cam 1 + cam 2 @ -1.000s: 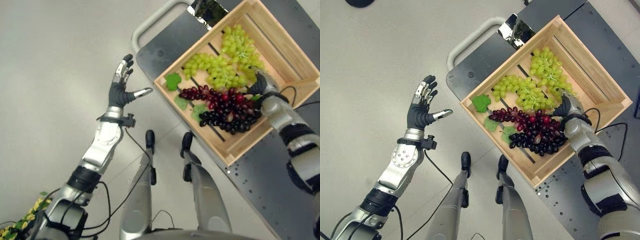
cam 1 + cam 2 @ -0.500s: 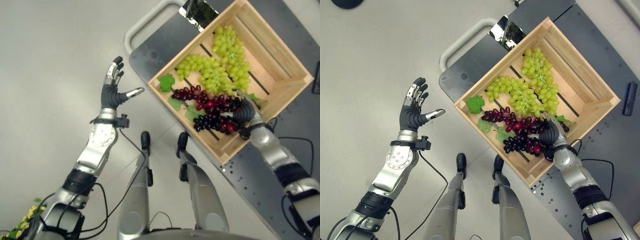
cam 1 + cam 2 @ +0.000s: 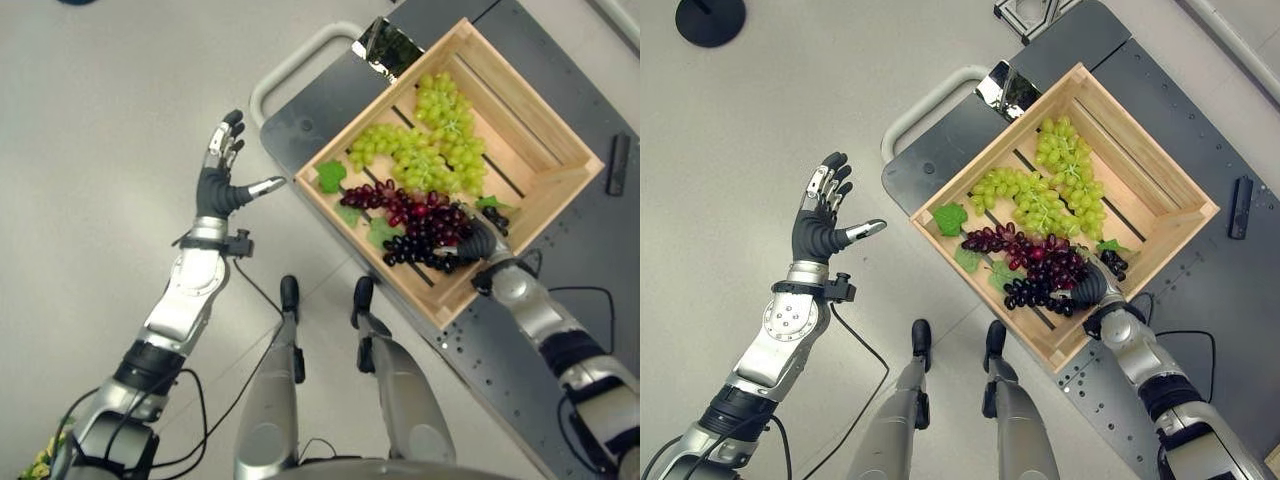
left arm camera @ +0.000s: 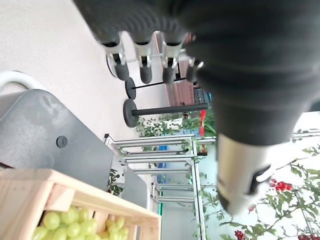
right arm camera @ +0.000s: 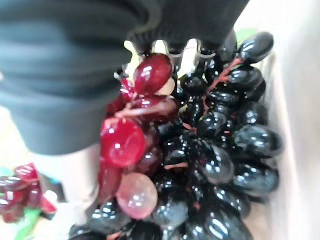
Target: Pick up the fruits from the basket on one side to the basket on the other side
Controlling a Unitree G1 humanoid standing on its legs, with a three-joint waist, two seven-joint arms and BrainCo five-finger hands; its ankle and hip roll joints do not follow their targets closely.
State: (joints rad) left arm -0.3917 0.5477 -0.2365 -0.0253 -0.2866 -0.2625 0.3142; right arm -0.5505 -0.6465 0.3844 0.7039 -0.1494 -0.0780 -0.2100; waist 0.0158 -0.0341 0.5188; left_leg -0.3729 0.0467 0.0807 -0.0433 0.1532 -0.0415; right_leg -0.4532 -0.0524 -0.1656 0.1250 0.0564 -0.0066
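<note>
A wooden crate point(image 3: 535, 92) on a dark cart point(image 3: 320, 100) holds green grapes point(image 3: 425, 150), red grapes point(image 3: 400, 200) and black grapes point(image 3: 415, 248). My right hand point(image 3: 478, 243) lies in the crate's near right part. Its fingers and thumb are spread open over a mixed clump of red and black grapes point(image 5: 165, 150), which fills the space between them in the right wrist view. A small loose black cluster point(image 3: 497, 215) lies just beyond the hand. My left hand point(image 3: 222, 180) is raised over the bare floor left of the cart, its fingers point(image 4: 145, 60) straight and spread, holding nothing.
The cart has a curved grey handle point(image 3: 290, 65) at its left end, and a shiny metal piece point(image 3: 385, 42) sits at the crate's far corner. A slim black object point(image 3: 617, 163) lies on the cart at right. Yellow-green foliage point(image 3: 40, 465) shows at the lower left.
My right hand has moved from the right end of the red and black grapes toward the front along them, its fingers still spread. The camera shifted; the left hand stays raised.
</note>
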